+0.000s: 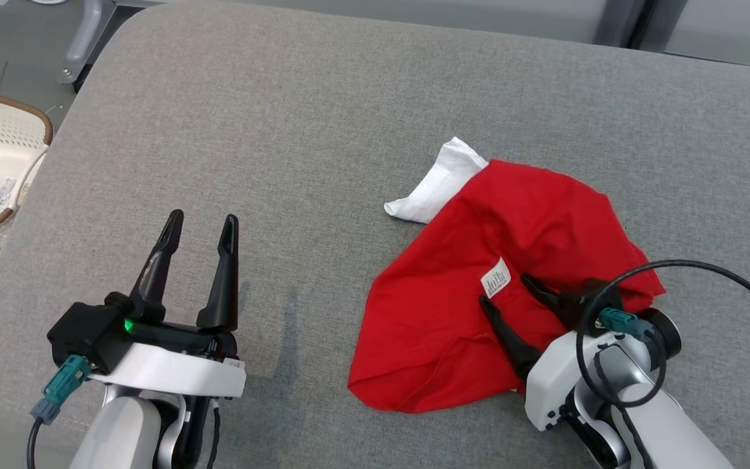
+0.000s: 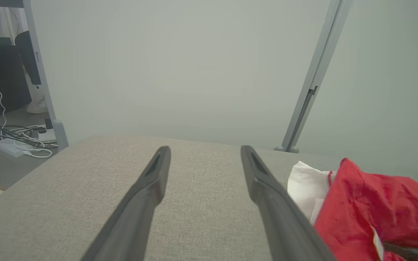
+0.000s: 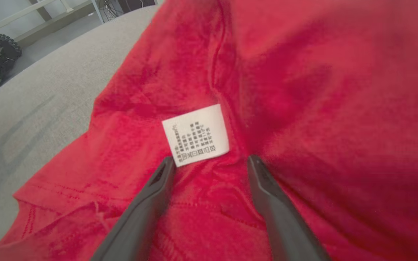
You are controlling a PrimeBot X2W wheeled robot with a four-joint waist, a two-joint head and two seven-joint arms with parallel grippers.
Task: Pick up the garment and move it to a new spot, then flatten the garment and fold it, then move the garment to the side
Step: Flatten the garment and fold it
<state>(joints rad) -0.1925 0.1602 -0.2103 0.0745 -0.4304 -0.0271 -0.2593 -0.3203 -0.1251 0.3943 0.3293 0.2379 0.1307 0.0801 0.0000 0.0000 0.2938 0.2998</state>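
Grey cushion (image 1: pixel 284 130), red garment (image 1: pixel 512 215), care label (image 3: pixel 195 135) in perhaps Chinese print; left gripper (image 1: pixel 204 218), right gripper (image 1: pixel 504 289) both splayed.

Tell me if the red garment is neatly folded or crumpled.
Crumpled. The red garment lies in a rumpled heap, with uneven edges, its care label showing and a white part poking out.

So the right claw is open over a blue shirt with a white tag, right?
No, the shirt is red, not blue. The right wrist view shows the right claw open over the red shirt, by its white tag.
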